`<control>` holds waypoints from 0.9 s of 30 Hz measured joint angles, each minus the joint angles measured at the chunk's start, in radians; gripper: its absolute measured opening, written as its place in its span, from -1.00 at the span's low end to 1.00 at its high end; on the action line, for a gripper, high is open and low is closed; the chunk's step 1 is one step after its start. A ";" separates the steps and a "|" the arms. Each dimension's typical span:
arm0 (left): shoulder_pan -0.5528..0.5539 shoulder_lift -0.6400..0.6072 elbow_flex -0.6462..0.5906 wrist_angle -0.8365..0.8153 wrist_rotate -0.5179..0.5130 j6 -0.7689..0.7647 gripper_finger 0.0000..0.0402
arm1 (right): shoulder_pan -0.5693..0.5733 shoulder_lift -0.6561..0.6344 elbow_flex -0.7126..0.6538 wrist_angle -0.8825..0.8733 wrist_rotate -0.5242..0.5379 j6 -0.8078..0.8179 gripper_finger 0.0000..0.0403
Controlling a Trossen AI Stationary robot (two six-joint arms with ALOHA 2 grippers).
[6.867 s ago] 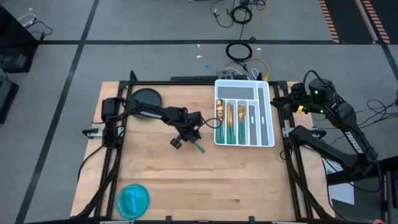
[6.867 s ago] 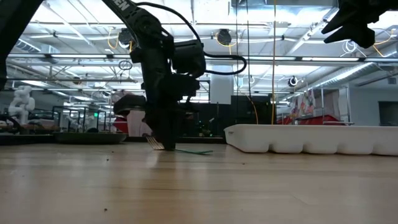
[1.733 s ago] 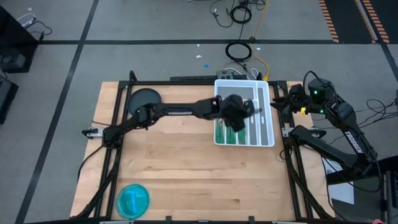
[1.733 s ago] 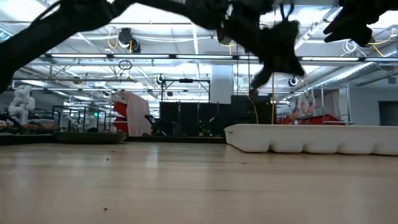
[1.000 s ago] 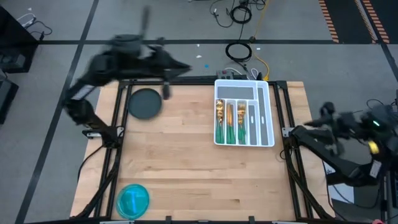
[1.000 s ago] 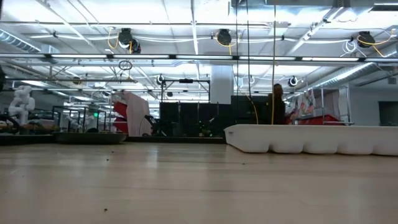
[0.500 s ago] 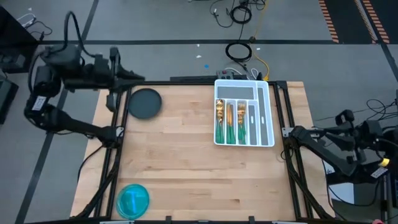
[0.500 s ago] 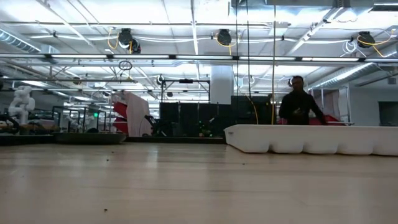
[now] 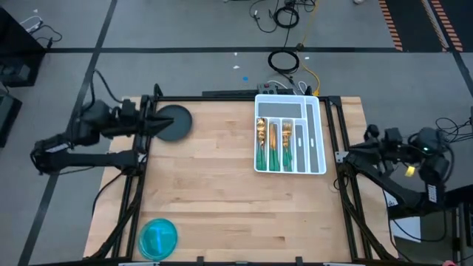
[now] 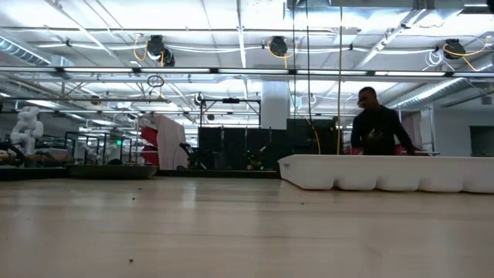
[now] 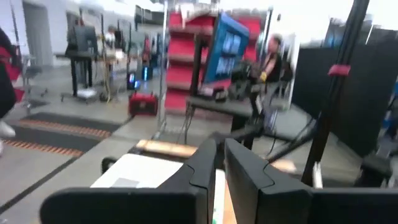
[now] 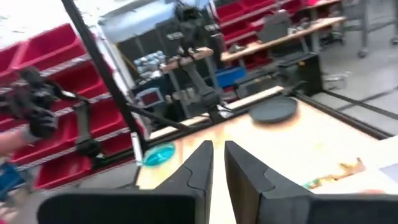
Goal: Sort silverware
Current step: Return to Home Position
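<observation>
Two grippers move, jaws closed and empty. The left gripper (image 9: 158,124) is at the tabletop's (image 9: 222,199) left edge, by the dark plate (image 9: 179,120). The silverware (image 9: 274,145) lies in the white tray (image 9: 316,142) near the far right corner. The right gripper (image 9: 372,139) is at the right edge.

A grey concrete floor (image 9: 59,29) crossed by dark seams surrounds the pale wooden plank surface (image 9: 222,207). A coiled black cable (image 9: 283,60) lies on the floor, and orange-and-black hazard striping (image 9: 432,22) marks one corner. White roof trusses with long strip lights (image 10: 239,38) run overhead. Red storage bins (image 12: 37,56) fill racks. A person in dark clothing (image 10: 378,130) stands far back.
</observation>
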 joint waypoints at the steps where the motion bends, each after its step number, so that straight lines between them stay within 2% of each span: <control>1: 0.000 -0.033 -0.054 0.054 0.000 -0.020 -0.80 | -0.001 0.000 -0.021 0.025 -0.017 0.010 -0.84; 7: -0.004 -0.202 -0.315 0.325 0.018 -0.119 -0.80 | -0.006 0.000 -0.098 0.090 -0.109 0.084 -0.86; 12: -0.027 -0.293 -0.442 0.418 0.028 -0.205 -0.80 | -0.058 0.000 -0.115 0.095 -0.128 0.091 -0.86; 16: -0.044 -0.328 -0.483 0.432 0.028 -0.218 -0.80 | -0.125 -0.001 -0.148 0.173 -0.190 0.127 -0.86; 21: -0.052 -0.339 -0.500 0.430 0.022 -0.218 -0.80 | -0.204 -0.001 -0.259 0.304 -0.280 0.207 -0.86; 27: -0.052 -0.337 -0.501 0.433 0.015 -0.234 -0.80 | -0.218 -0.002 -0.399 0.474 -0.298 0.303 -0.86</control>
